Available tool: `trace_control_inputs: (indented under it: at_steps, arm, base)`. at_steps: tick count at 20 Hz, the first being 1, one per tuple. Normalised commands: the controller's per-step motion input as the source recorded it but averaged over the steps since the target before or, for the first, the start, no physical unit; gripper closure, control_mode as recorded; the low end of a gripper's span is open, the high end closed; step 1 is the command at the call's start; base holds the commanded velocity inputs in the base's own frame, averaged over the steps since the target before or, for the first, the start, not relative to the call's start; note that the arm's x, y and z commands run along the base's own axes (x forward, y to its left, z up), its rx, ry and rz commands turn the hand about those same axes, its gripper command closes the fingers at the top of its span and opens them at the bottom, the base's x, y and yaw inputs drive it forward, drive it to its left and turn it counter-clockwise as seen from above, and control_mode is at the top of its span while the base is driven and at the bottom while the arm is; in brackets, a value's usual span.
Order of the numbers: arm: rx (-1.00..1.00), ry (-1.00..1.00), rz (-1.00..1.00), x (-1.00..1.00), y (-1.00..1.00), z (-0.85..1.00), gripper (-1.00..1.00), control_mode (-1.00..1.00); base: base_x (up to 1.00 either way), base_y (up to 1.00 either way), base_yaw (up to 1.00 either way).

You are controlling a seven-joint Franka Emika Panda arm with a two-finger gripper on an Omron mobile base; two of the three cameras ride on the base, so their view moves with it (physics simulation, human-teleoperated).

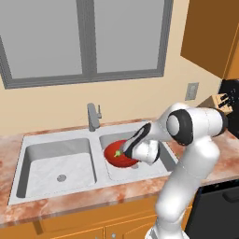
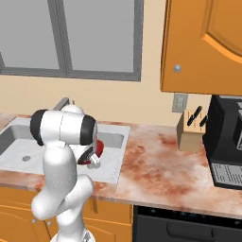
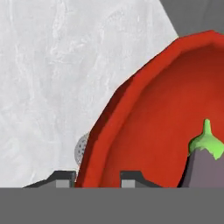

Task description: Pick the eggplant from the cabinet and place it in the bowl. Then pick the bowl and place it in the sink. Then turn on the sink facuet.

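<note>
Reaching down into the right basin of the sink (image 1: 56, 140), my gripper (image 3: 97, 177) sits at the rim of the bowl (image 1: 116, 158). From the hand camera, my two fingertips stand one on each side of the red rim: one tip (image 3: 61, 178) outside the bowl over the grey basin floor, the other inside it. They do not pinch the rim; the gap between them is wider than the rim, with open space left on the inner side.

From the left base camera the bowl lies in the right basin, partly hidden by my hand. From the right base camera just a sliver of red shows behind my arm. The eggplant (image 3: 203, 164) lies inside the bowl, grey-purple with its green stem tip pointing up in the hand camera. A round drain (image 3: 81, 150) peeks out from under the bowl's outer edge.

The faucet (image 1: 93, 116) stands upright behind the divider between the two basins. On the marbled counter (image 2: 156, 160) to the right are a knife block (image 2: 192, 130) and a black appliance (image 2: 227, 142), well apart from the sink.
</note>
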Motion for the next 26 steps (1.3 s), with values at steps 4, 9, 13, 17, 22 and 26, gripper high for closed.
trace_control_inputs:
  at_steps: [4, 9, 13, 17, 22, 26]
  arm:
    - [0.0, 0.0, 0.04, 0.53, -0.06, -0.42, 1.0, -1.0]
    - [0.0, 0.0, 0.05, 0.05, -0.19, -0.28, 1.0, -1.0]
    - [0.0, 0.0, 0.04, 0.02, -0.09, -0.04, 1.0, -1.0]
    - [0.0, 0.0, 0.04, 0.0, -0.01, 0.29, -1.0, -1.0]
    - [0.02, 0.0, 0.05, -0.01, -0.01, 0.94, -1.0, -1.0]
    - [0.07, -0.02, 0.05, -0.26, -0.12, 1.0, -1.0, -1.0]
  base:
    - [0.0, 0.0, 0.0]
    - [0.0, 0.0, 0.0]
    - [0.0, 0.0, 0.0]
    - [0.0, 0.0, 0.0]
    - [0.0, 0.0, 0.0]
    - [0.0, 0.0, 0.0]
